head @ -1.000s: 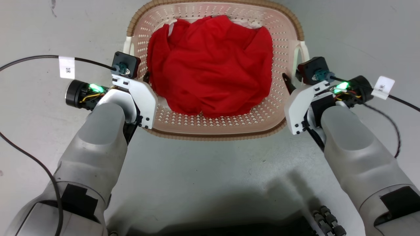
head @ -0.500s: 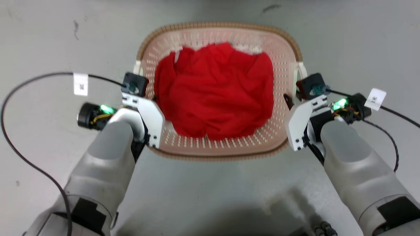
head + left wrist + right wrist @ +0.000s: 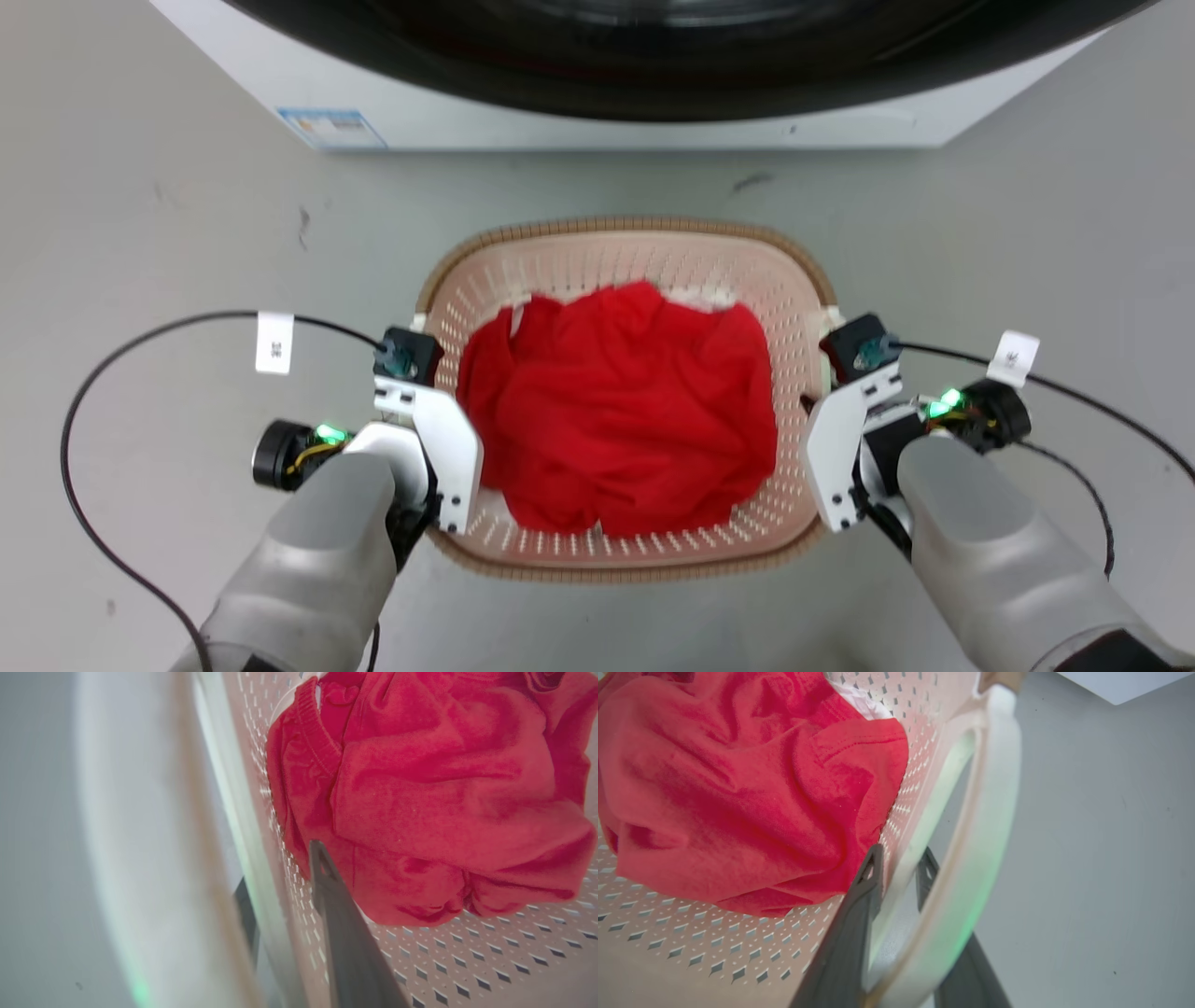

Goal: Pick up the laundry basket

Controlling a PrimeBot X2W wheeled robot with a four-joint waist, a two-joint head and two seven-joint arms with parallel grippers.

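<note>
The laundry basket (image 3: 621, 226) is cream with perforated walls and a brown woven-look rim, and it sits in the middle of the head view. A crumpled red garment (image 3: 621, 411) lies inside it. My left gripper (image 3: 439, 420) is at the basket's left side and my right gripper (image 3: 814, 411) at its right side. In the left wrist view the left gripper (image 3: 280, 863) straddles the basket wall (image 3: 467, 952), one finger inside and one outside. The right gripper (image 3: 901, 851) is shut on the wall beside the white handle (image 3: 994, 788). The basket is off the floor.
A white washing machine (image 3: 597, 112) with a dark round door stands just beyond the basket. Grey floor (image 3: 168, 233) lies open on both sides. Black cables with white tags (image 3: 274, 342) trail from both wrists over the floor.
The whole head picture has shifted: the camera moved, and the washing machine now shows at the top. Both grippers stay at the basket's sides, and basket and arms look smaller.
</note>
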